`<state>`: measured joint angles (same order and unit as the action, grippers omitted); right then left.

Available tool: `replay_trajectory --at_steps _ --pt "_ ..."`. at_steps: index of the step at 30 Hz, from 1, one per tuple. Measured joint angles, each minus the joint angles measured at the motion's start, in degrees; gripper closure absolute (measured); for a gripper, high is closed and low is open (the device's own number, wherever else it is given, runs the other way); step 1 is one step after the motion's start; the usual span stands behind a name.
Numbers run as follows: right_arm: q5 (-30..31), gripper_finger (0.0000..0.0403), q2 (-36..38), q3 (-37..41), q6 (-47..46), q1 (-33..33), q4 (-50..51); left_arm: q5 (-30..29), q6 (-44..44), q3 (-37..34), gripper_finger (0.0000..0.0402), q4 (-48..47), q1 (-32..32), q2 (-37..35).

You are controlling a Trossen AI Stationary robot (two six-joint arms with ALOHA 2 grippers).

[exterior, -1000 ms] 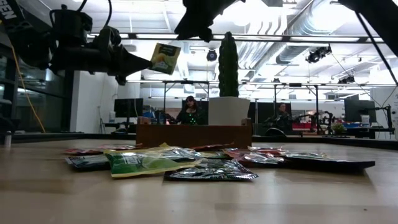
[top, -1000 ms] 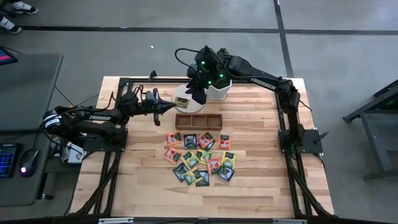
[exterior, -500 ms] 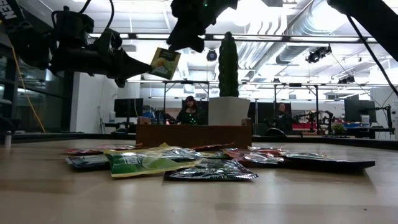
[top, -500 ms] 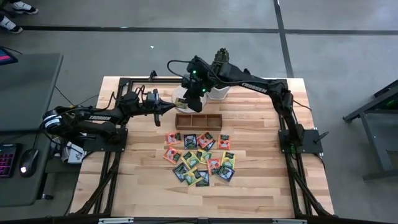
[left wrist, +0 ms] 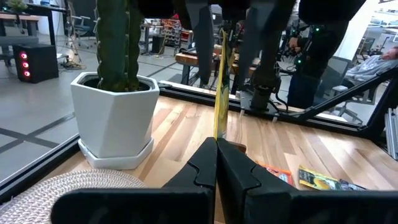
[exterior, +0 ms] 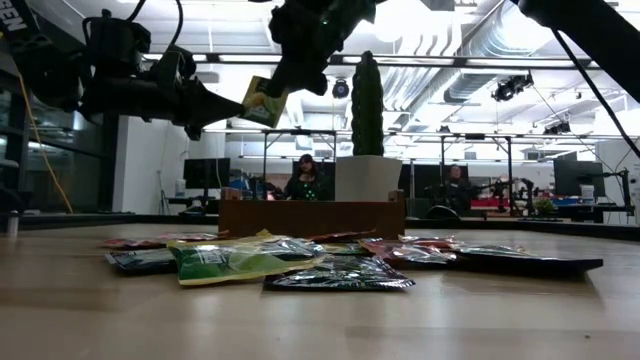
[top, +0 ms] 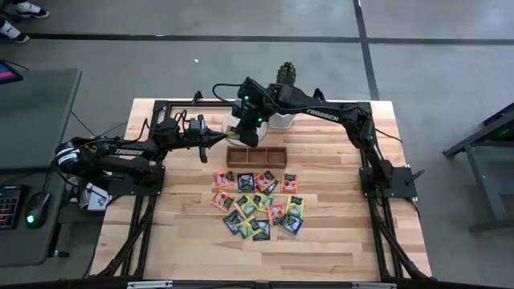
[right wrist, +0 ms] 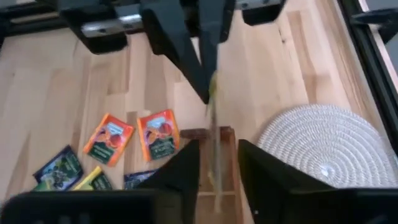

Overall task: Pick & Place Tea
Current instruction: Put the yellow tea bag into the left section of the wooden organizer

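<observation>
My left gripper (exterior: 236,103) is shut on a yellow tea packet (exterior: 263,99), held in the air behind the left end of the brown wooden tray (top: 256,155). My right gripper (right wrist: 214,163) reaches down from above. It is open, one finger on each side of the packet's far end (left wrist: 221,46), with a gap showing on both sides. Several more tea packets (top: 259,205), yellow, orange, green and dark, lie flat in a heap on the table in front of the tray. My left gripper pinches the packet's near edge (left wrist: 216,132) between its two fingers, coming level from the table's left. The packet stands on edge, sticks out past the fingertips and is lifted clear of the table.
A white pot with a cactus (top: 283,116) stands behind the tray, next to a round woven mat (right wrist: 323,143). A black frame (top: 161,104) runs around the tabletop. Bare wood (top: 321,241) lies near the front edge and right of the heap.
My right gripper has come down and toward the table's left, from above the cactus pot to the packet held by my left gripper. Its fingers now stand around the packet's far end. The packet has stayed where it was.
</observation>
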<state>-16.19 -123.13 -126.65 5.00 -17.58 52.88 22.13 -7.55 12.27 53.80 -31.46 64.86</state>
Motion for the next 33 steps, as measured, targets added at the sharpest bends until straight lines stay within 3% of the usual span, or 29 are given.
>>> replay_trajectory --at_steps 3,11,25,33 --pt "-0.65 0.0388 0.00 0.00 1.24 0.04 -0.23 0.00 -0.02 0.00 0.0402 0.00 0.00 0.00" --pt "0.87 0.0399 0.00 0.00 0.86 0.15 -0.83 -0.57 2.63 0.00 0.0394 -0.52 -0.02 0.00" --pt "2.83 0.0402 -0.65 -0.02 1.35 0.17 1.85 -0.28 1.12 0.00 0.0221 -0.82 -0.77 -0.77" --pt "5.03 0.0402 -1.64 8.47 3.68 2.84 -4.32 10.92 -3.71 0.02 0.0202 -1.11 -12.12 -3.82"
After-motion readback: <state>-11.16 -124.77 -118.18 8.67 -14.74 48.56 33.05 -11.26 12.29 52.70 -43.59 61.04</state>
